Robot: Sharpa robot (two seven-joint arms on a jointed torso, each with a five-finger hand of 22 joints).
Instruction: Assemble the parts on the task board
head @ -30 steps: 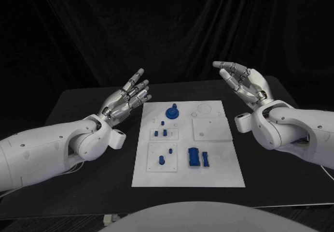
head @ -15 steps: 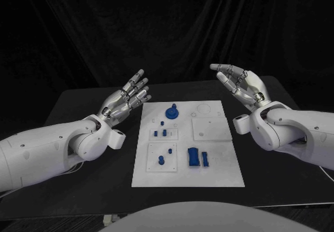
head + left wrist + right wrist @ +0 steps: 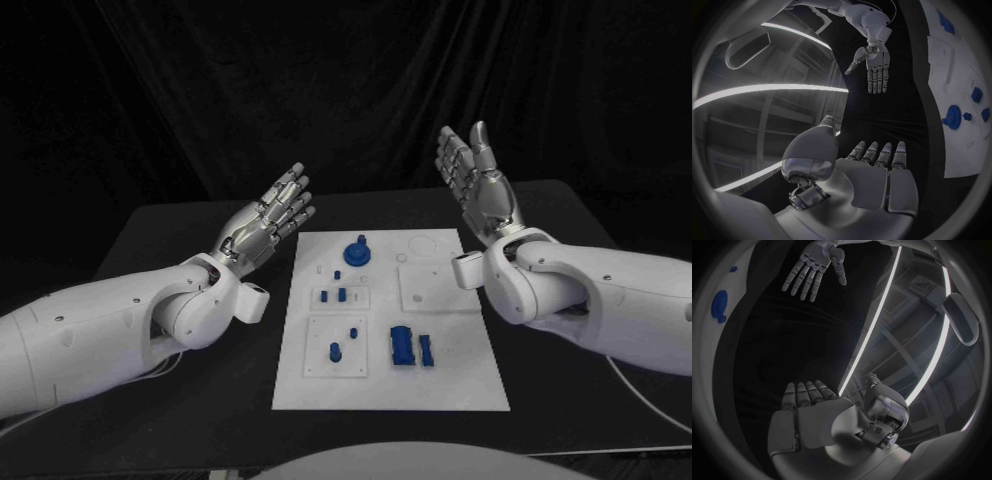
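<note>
The white task board (image 3: 456, 380) lies in the middle of the black table. Blue parts sit on it: a round knobbed piece (image 3: 356, 252) near the far end, small pegs (image 3: 339, 296) in the middle left, two pegs (image 3: 343, 342) on the near left plate, and two blocks (image 3: 410, 347) near the right. My left hand (image 3: 273, 220) is raised left of the board, empty, with fingers straight and apart. My right hand (image 3: 475, 185) is lifted above the board's far right corner, also empty with fingers extended. The left wrist view shows the board (image 3: 961, 145) and the right hand (image 3: 873, 65).
The black table (image 3: 173, 225) extends on both sides of the board. A dark curtain hangs behind it. My two white forearms (image 3: 116, 325) flank the board on left and right.
The head camera has shifted. My right hand has turned more upright and moved inward toward the board's far right corner. The left hand stays raised in much the same pose.
</note>
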